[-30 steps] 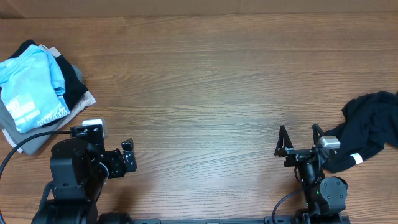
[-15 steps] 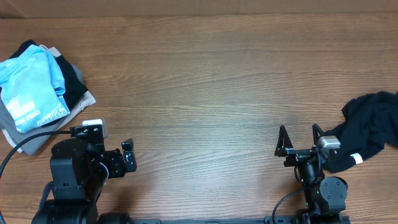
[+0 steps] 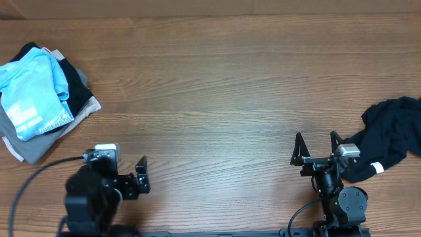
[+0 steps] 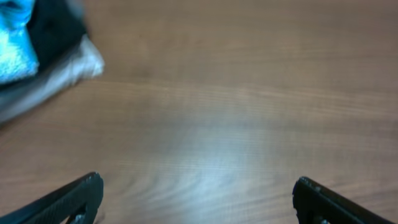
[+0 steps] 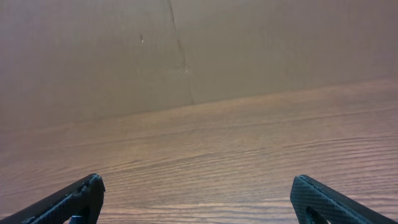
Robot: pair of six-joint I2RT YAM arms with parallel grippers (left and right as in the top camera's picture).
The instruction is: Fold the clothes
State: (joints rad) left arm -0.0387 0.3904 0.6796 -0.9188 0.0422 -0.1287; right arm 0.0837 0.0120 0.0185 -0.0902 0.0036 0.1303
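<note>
A stack of folded clothes (image 3: 39,99) lies at the far left of the table, with a light blue shirt on top of black, tan and grey pieces. Its corner shows blurred in the left wrist view (image 4: 37,56). A crumpled black garment (image 3: 391,135) with a white tag lies at the right edge. My left gripper (image 3: 141,172) is open and empty near the front left. In its wrist view (image 4: 196,193) bare wood lies between the fingers. My right gripper (image 3: 317,146) is open and empty near the front right, just left of the black garment. Its wrist view (image 5: 196,196) shows bare wood.
The wooden table (image 3: 217,85) spans the whole overhead view. A brown wall (image 5: 186,50) stands behind the table's far edge in the right wrist view. A black cable (image 3: 33,178) runs from the left arm toward the left edge.
My left arm has shifted right and toward the front edge, away from the folded stack. The right arm and both garments have not moved.
</note>
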